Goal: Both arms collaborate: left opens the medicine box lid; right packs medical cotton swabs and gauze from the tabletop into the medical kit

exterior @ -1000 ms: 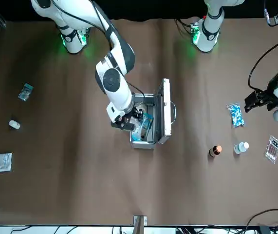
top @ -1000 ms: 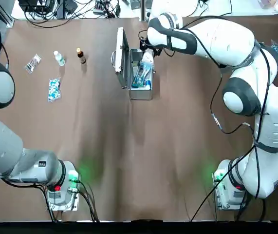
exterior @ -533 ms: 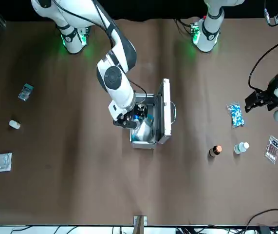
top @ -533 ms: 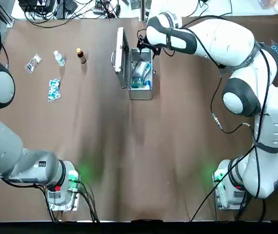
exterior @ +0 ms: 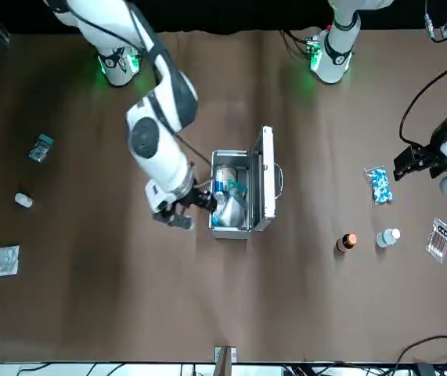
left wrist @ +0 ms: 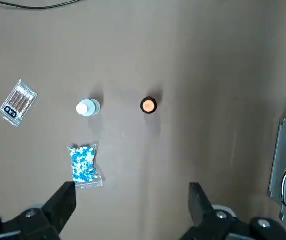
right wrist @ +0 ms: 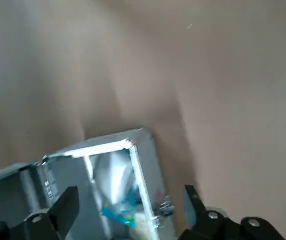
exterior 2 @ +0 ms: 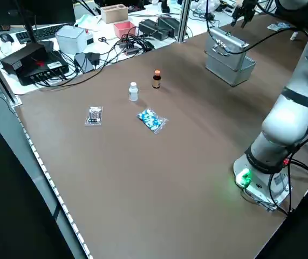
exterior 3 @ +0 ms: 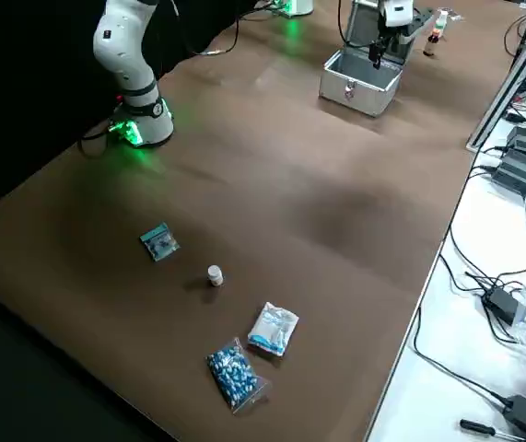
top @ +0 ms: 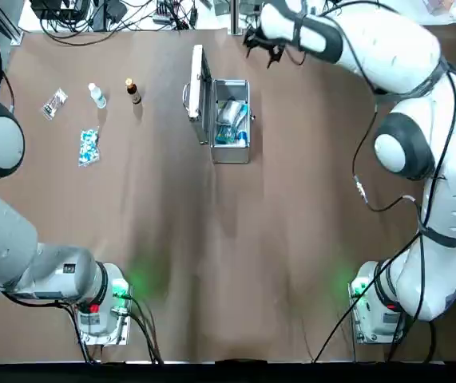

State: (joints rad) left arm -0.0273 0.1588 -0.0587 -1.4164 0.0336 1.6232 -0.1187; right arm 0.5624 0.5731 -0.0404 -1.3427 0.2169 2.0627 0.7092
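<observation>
Drawn off from over the case since the earlier frame, the right arm (top: 419, 152) now holds its gripper (right wrist: 130, 200) just beside it, on the robot's right, fingers spread and nothing between them. Parked to the left of the case, the left arm (top: 20, 231) has its gripper (left wrist: 132, 195) over the table, likewise open and empty.

The medical kit (top: 231, 155) stands with its lid (exterior: 268, 176) open towards the robot's left. Inside lie white and blue packings (exterior: 232, 210); I take the swabs and gauze to be among them, though I cannot tell one from the other.

Packing is the step in hand, apparently with a release just made. Next, the right arm should clear the case, then either fetch another item or retire if both are in.

Smaller still is the clear crinkled packet (left wrist: 17, 103), out on the left side. Its dark label bears a few pale characters, not surely legible; no brand can be read.
</observation>
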